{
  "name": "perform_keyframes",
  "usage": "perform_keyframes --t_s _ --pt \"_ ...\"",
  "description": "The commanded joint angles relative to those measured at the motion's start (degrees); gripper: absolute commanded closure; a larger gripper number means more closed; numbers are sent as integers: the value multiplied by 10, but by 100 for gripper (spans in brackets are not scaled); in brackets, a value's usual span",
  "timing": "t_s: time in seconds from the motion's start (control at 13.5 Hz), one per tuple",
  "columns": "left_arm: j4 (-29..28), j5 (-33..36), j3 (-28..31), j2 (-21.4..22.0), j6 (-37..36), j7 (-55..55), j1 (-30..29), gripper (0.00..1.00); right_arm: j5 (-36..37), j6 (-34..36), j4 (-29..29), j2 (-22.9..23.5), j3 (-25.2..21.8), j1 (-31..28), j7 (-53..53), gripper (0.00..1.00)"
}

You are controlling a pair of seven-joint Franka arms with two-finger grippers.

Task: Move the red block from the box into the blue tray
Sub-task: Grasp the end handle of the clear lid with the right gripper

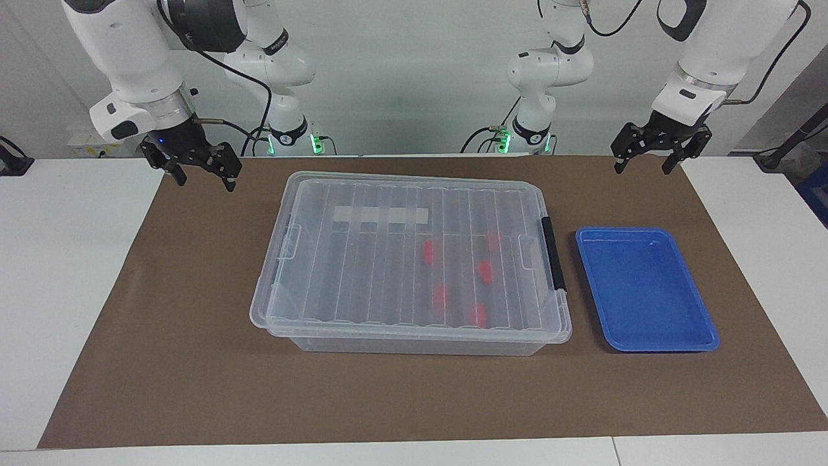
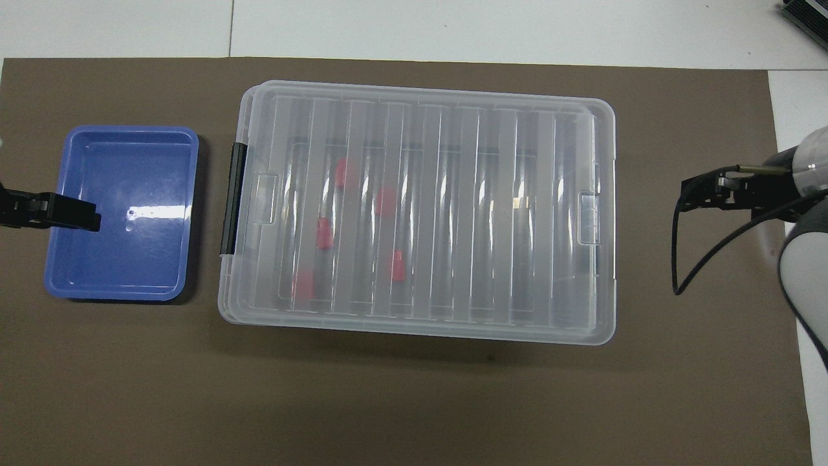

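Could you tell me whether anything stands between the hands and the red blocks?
Yes: the ribbed clear lid sits closed on the clear plastic box, covering the small red plastic blocks; both hands hang open, apart from it.
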State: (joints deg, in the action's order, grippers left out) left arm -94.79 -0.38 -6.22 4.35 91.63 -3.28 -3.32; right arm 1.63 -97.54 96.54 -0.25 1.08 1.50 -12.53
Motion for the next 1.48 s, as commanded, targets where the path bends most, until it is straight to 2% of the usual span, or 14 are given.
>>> perform_keyframes --t_s 0.0,0.22,0.59,1.03,1.4 --pt "-9 -2 -2 14 -6 -1 -5 0 1 -51 58 -14 4 18 -46 0" --pt "-9 -2 -2 14 -6 -1 -5 0 1 -108 96 -11 4 39 -72 0" --pt "-9 -2 -2 14 -5 -1 -5 0 1 -152 151 -9 4 63 -78 0" --pt "-9 -2 -2 14 -6 -1 -5 0 12 -152 201 -31 2 61 -69 0" --pt "-9 -2 -2 14 -6 -1 -5 0 34 -150 217 -39 1 41 -2 0"
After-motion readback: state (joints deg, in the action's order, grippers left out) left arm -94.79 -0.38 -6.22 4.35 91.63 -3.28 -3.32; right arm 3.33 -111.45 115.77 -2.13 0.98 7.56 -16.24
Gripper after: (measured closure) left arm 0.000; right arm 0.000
